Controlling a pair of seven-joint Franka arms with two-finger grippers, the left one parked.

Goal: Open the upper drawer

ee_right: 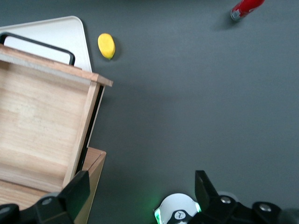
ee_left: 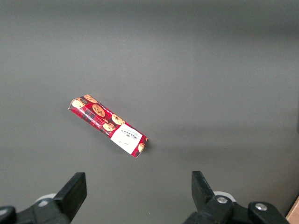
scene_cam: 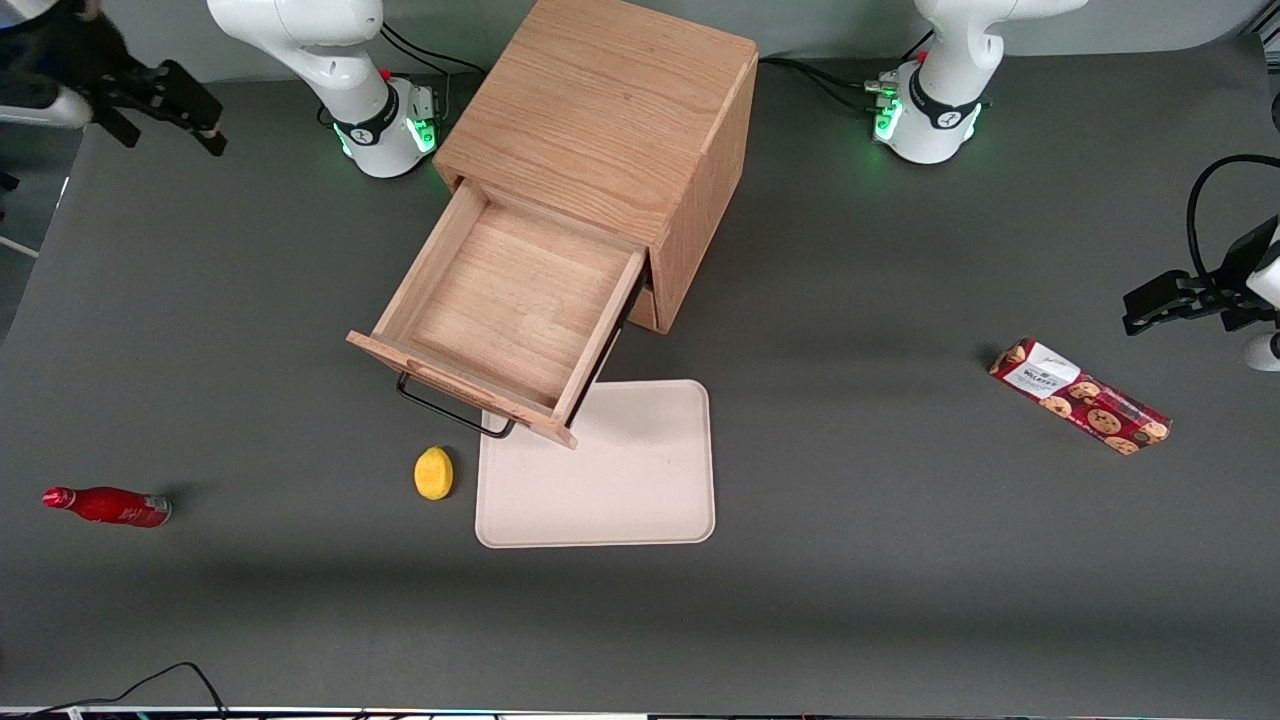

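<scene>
Upper drawer stands pulled well out of the wooden cabinet, its plain wood interior bare and its front panel overhanging the surface above a corner of the beige tray. The opening looks done; as I judge it, little or nothing is left but to keep clear. The drawer's long axis runs from the cabinet toward the front camera, slanted a little toward the working arm's end, and its black bar handle faces that way too, crosswise to the axis. A yellow lemon lies just beside the tray, a red bottle farther toward the working arm's end. The gripper hangs high above the surface near the cabinet's side, touching nothing, its fingers spread apart and empty.
</scene>
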